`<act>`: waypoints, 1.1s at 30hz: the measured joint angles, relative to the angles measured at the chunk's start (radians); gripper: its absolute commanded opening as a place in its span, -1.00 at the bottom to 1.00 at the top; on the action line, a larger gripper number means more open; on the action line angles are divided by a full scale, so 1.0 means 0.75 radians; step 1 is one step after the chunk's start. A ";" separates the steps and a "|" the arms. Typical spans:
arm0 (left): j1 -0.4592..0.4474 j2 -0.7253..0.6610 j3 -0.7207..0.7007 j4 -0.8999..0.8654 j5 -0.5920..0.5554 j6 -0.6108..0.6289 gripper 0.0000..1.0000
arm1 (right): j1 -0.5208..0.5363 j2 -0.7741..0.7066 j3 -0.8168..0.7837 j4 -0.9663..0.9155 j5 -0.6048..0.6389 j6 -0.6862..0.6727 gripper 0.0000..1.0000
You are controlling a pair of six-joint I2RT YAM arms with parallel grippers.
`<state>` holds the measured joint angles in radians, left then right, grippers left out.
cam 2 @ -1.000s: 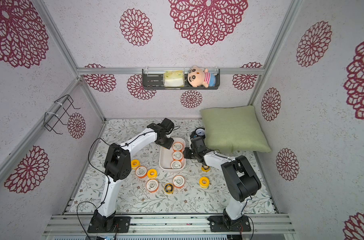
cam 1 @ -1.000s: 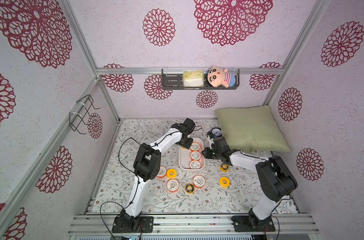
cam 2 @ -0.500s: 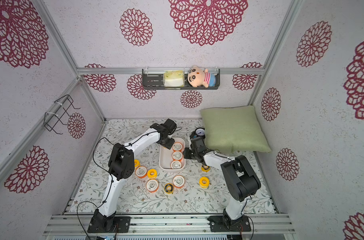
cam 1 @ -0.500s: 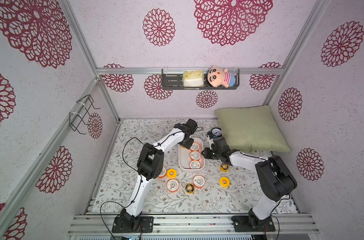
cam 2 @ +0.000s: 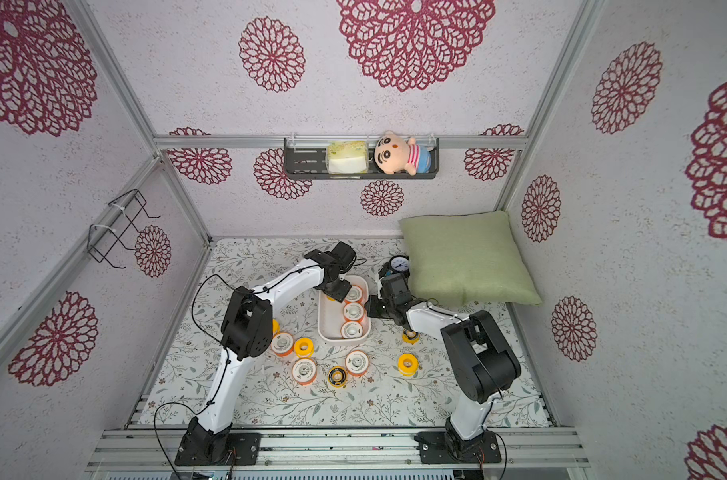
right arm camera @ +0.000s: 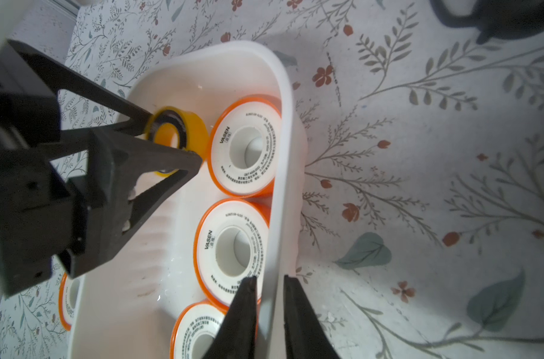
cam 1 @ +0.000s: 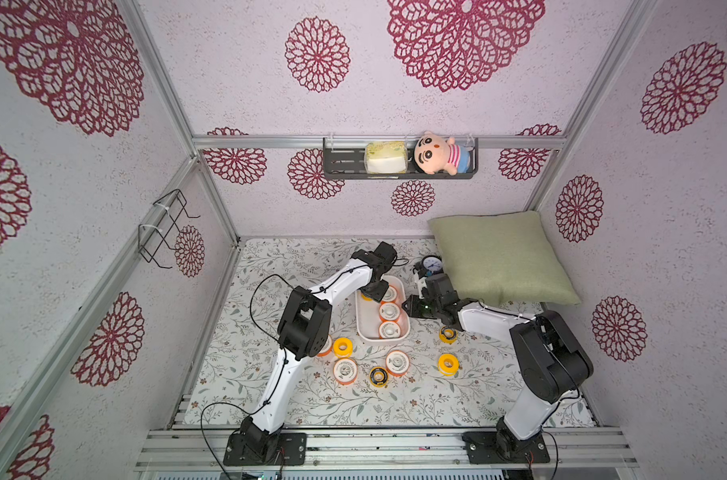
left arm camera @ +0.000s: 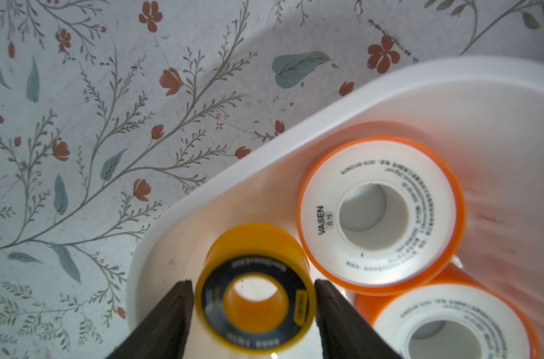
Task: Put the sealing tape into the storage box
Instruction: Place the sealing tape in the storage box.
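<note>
The black-faced yellow sealing tape [left arm camera: 253, 298] is inside the storage box [left arm camera: 233, 174], flanked by the left gripper [left arm camera: 251, 281], jaws spread barely clear of it: seemingly the release step. The right gripper [right arm camera: 269, 278] pinches the box wall. Next: lift clear, then fetch a loose spool [cam 1: 448, 363].

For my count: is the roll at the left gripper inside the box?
Inside: the roll sits within the box walls, beside white rolls.
</note>
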<state>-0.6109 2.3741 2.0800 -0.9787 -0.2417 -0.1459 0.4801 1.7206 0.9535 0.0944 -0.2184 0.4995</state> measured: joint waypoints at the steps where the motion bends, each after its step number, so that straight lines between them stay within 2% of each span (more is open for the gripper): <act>1: 0.000 0.000 0.000 -0.001 -0.005 0.000 0.39 | 0.000 0.000 0.000 0.000 0.000 0.000 -0.57; 6: -0.004 0.000 0.000 -0.001 -0.018 0.000 0.38 | 0.000 0.000 0.000 0.000 0.000 0.000 -0.56; 15: -0.016 -0.051 -0.047 0.002 -0.045 -0.003 0.35 | 0.000 -0.010 0.000 -0.001 0.001 0.002 -0.38; 19: -0.018 -0.223 -0.205 0.052 -0.041 -0.019 0.35 | 0.000 -0.065 -0.014 0.004 0.004 -0.003 -0.31; 25: -0.006 -0.626 -0.524 0.226 -0.001 -0.076 0.35 | 0.000 -0.231 -0.078 0.005 0.021 -0.034 -0.24; 33: 0.089 -1.069 -0.933 0.432 0.095 -0.160 0.35 | -0.005 -0.439 -0.141 -0.128 0.185 -0.120 -0.13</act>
<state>-0.5446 1.5726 1.3804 -0.6544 -0.1707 -0.2657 0.4763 1.3914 0.8474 -0.0013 -0.0799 0.4099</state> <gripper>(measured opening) 0.675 0.417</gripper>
